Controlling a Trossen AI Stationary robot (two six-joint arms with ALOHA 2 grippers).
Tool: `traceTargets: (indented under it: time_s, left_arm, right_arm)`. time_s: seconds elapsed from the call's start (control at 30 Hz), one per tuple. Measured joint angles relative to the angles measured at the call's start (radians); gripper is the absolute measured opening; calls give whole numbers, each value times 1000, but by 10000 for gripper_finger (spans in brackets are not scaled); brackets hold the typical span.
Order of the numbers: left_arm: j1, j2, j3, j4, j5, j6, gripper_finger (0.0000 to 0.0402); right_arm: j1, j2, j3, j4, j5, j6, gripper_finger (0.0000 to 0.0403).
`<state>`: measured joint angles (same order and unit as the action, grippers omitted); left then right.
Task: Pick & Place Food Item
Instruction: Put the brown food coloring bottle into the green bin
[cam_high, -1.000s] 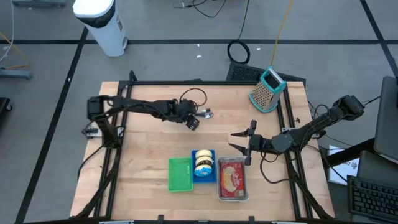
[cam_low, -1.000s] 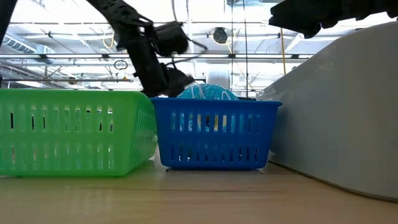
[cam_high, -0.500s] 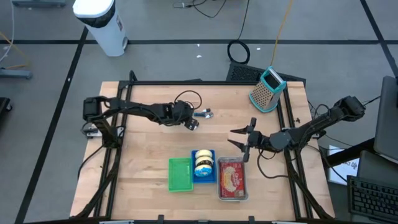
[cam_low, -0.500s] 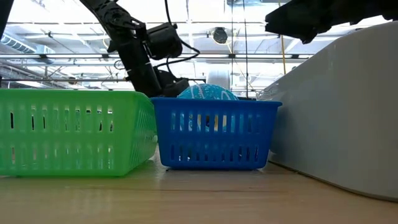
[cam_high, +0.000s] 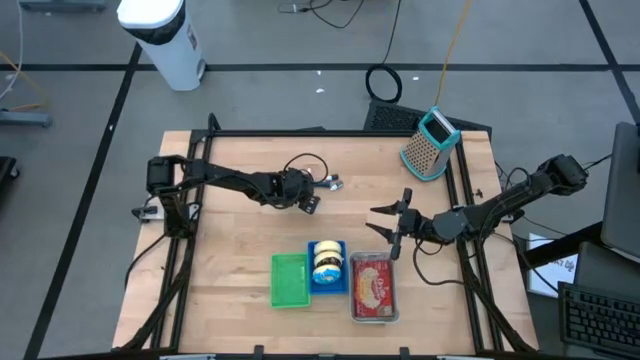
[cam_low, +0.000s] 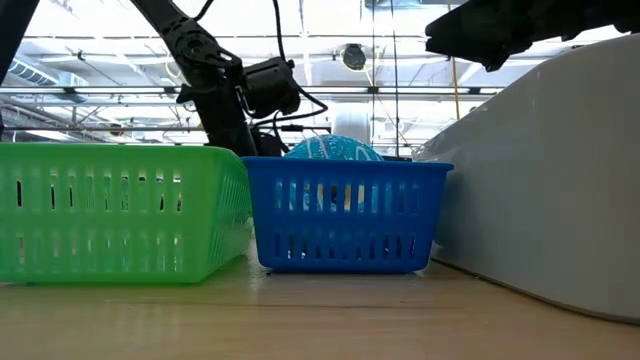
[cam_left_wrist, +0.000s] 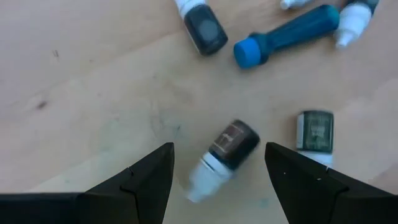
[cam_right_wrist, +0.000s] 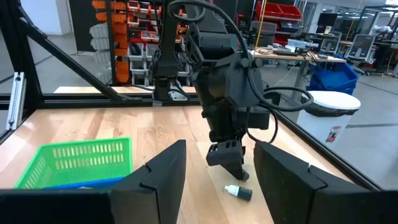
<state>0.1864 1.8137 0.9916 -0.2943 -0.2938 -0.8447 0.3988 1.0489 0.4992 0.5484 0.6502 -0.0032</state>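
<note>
Several small bottles (cam_left_wrist: 227, 149) lay at the table's (cam_high: 230, 280) 12 o'clock, under the left gripper (cam_left_wrist: 217, 168), jaws apart. The nearest looked light, stiff, slippery; grip its dark body.

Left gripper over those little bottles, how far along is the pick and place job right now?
Done: the blue basket already holds items, and the clear tray holds a red pack.
In hand: nothing yet. The left gripper is open above a small dark bottle lying on the table.
Left: grasp it and carry it over. The green basket looks empty. The right gripper waits open.
</note>
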Motion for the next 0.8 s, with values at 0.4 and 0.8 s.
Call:
traceTargets:
  time_s: [0.4, 0.8]
  left_arm:
    - [2, 0, 0, -97, -21, 194, 239]
    - [-9, 0, 1, -14, 7, 578, 137]
  right_arm:
    - [0, 0, 0, -17, -1, 1, 180]
    - [1, 0, 0, -30, -1, 44, 180]
